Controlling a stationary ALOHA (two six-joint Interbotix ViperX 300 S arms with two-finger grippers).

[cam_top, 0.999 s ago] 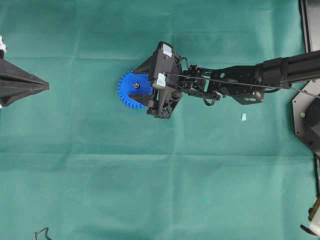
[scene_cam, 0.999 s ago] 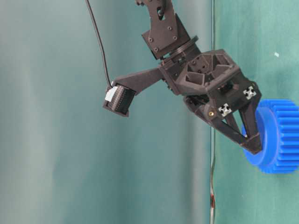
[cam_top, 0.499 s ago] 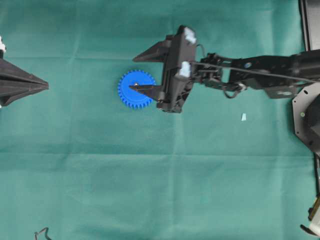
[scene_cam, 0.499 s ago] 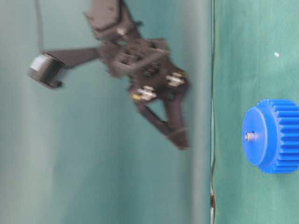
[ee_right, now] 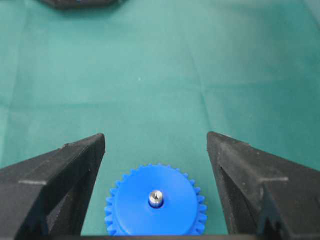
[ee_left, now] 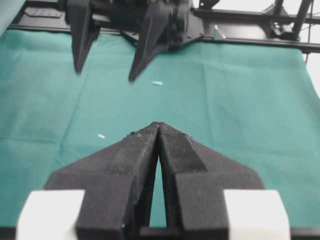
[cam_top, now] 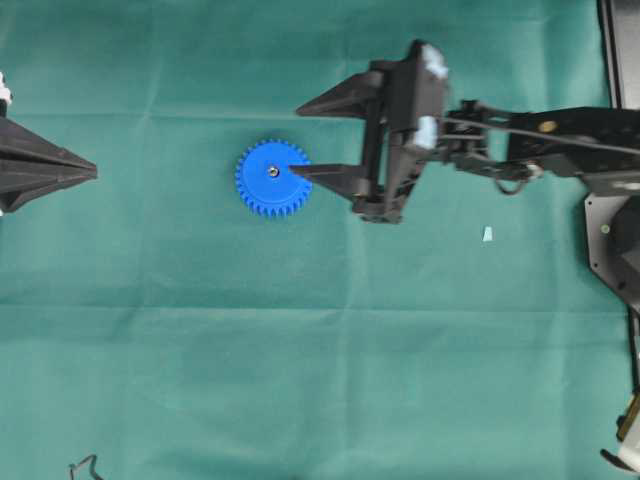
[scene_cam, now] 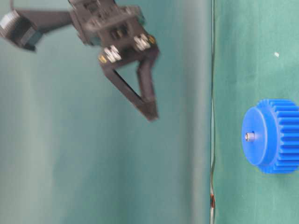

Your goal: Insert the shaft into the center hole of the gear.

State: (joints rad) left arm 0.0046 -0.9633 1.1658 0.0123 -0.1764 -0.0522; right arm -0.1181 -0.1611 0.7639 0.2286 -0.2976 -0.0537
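While its jaws stood wide with nothing between them, the right gripper (cam_top: 297,137) hung above the cloth, clear of the gear (cam_top: 273,178), fingertips apart on either side of it in the wrist view. Left gripper (cam_top: 95,173) sat pinched closed, empty, at the left edge of the green cloth (cam_top: 300,380). Gear lay flat near the cloth's middle, toward the far edge, with the shaft (ee_right: 156,198) standing upright in the center hole. A pale blue scrap (cam_top: 487,234) lay toward the right edge, well apart from the gear.
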